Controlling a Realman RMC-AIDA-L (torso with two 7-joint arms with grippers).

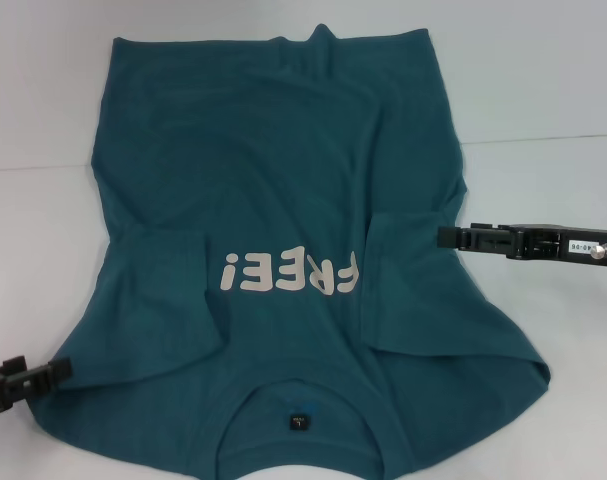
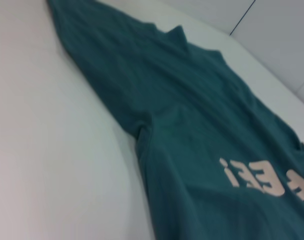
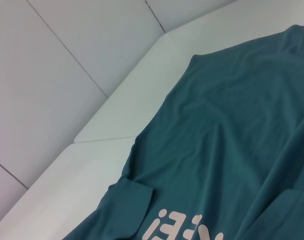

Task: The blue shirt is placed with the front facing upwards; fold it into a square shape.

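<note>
Head cam overhead; wrist cams low, shared lettering (image 1: 288,273).

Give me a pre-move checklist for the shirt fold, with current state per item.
1. Front up: ok, the "FREE!" lettering shows on the blue shirt.
2. Collar side: ok, the collar tag lies nearest the robot.
3. Shirt lying flat: not ok, the right sleeve is already turned in over the body, with wrinkles around it.
4. Left gripper placed: ok, at the left sleeve edge; grip state cannot tell.
5. Right gripper placed: ok, at the shirt's right edge; grip state cannot tell.
6. Shirt on the table: ok.
</note>
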